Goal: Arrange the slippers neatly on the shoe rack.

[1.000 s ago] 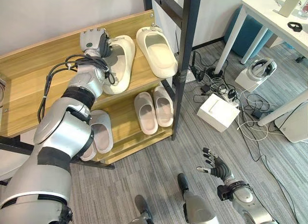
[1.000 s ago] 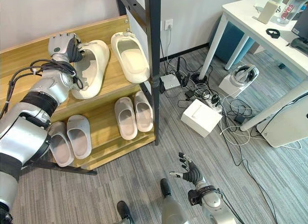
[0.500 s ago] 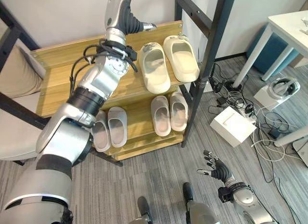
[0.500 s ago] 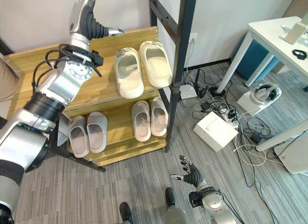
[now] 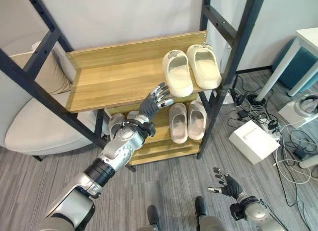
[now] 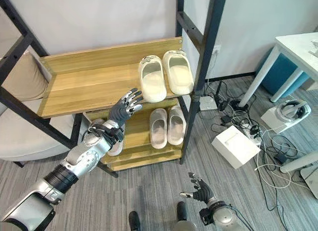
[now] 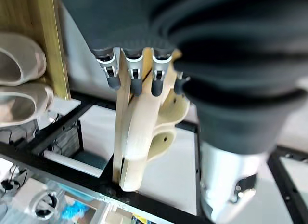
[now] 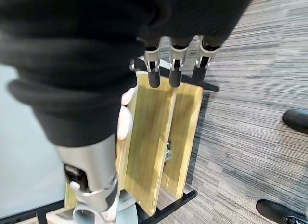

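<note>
In the centre of the left eye view the left hand (image 5: 155,98) is raised in front of the shoe rack (image 5: 114,79), its fingers spread straight and holding nothing, clear of the front edge of the upper shelf. The cream slippers (image 5: 191,69) sit side by side at the right end of that shelf, upper right of centre, toes toward the wall, close together and roughly parallel. On the lower shelf a pale grey pair (image 5: 188,120) lies just below them, and another grey pair (image 6: 97,134) shows partly behind the left forearm, toward the left end. The right hand (image 5: 224,183) hangs low at the bottom right over the grey floor (image 5: 164,176), fingers loosely spread and empty. Judged from how things lie, the placing looks nearly finished, and what remains is a check of alignment. To do that well, the left hand should approach the cream pair from the front with flat fingers and nudge the heels until they are level with each other, pushing gently so neither slipper slides toward the black upright (image 5: 233,52) or off the shelf edge.
</note>
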